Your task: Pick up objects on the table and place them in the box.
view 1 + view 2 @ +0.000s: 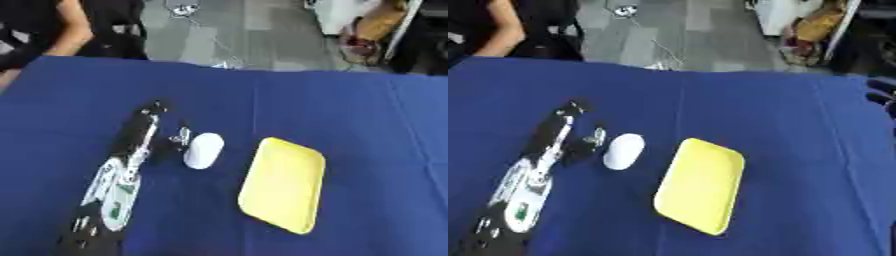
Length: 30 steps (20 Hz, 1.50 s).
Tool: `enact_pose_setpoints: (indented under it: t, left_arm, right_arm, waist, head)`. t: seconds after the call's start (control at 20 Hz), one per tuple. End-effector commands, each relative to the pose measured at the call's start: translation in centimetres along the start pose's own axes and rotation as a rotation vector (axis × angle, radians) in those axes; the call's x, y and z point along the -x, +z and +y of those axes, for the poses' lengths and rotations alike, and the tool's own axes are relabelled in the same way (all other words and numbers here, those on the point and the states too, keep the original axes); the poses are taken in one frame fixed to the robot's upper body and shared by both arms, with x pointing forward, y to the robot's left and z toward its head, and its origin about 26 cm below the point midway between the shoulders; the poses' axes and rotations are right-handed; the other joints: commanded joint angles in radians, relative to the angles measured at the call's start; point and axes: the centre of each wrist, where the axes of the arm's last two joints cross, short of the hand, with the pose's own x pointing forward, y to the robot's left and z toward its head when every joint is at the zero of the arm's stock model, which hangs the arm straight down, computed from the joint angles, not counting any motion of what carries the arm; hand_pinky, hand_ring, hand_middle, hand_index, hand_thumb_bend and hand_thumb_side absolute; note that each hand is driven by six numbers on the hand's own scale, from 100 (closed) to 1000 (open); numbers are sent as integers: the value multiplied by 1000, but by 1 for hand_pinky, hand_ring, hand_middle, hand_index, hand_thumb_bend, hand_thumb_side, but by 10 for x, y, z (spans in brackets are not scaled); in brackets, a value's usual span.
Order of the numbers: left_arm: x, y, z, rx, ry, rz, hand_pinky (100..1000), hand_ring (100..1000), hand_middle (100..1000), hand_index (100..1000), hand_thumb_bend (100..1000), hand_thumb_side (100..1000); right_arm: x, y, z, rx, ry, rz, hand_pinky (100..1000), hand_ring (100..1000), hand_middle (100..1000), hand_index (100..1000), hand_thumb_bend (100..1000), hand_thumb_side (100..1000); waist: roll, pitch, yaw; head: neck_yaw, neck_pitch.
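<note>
A white oval object [203, 150] lies on the blue table [350, 110], left of middle. Just right of it sits a shallow yellow box [283, 184], a rectangular tray with nothing in it. My left arm comes up from the lower left corner, and my left hand [140, 131] lies close beside the white object on its left. The fingers stretch straight toward the far edge, and the thumb [181, 136] sticks out toward the object's upper left side. Whether the thumb touches it I cannot tell. The hand holds nothing. My right hand shows only at the right edge of the right eye view.
A person sits past the far left corner of the table, an arm [70, 30] near its edge. Grey floor with cables and clutter lies beyond the far edge.
</note>
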Motion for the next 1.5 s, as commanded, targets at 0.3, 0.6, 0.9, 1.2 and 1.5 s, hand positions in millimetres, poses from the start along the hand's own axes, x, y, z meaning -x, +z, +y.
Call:
enact_pose_setpoints:
  t: [0.3,0.6,0.9,1.2,1.5]
  left_arm:
    - [-6,-4,11,5,-36,-82,1000,966,918,874,415,755]
    - [-7,-4,12,12,-42,-97,1000,968,919,877,401,771]
    - [-7,-4,13,22,-50,-107,1000,973,919,879,377,780]
    - [-5,-8,18,42,-77,-132,1000,974,919,884,346,786]
    - [10,-21,24,89,-109,-142,1000,973,917,887,336,806]
  right_arm:
    - [-8,-2,-3,-2,14,-27,798,809,927,1000,100,929]
    - [-8,-2,-3,-2,13,-26,798,809,928,1000,100,928]
    - [-8,-2,-3,0,13,-25,798,810,928,1000,100,928]
    - [-7,-1,-4,0,20,-22,799,810,928,1000,100,927]
    - [-7,-1,-5,-8,26,-18,798,809,929,1000,100,928]
  waist:
    - [1,-6,-1]
    - [2,-6,-1]
    - [2,-5,-2]
    - [5,-6,-3]
    - [16,-8,-14]
  head:
    - [-14,-2]
    - [-17,-2]
    - [-20,0]
    - [-27,1]
    - [-20,10]
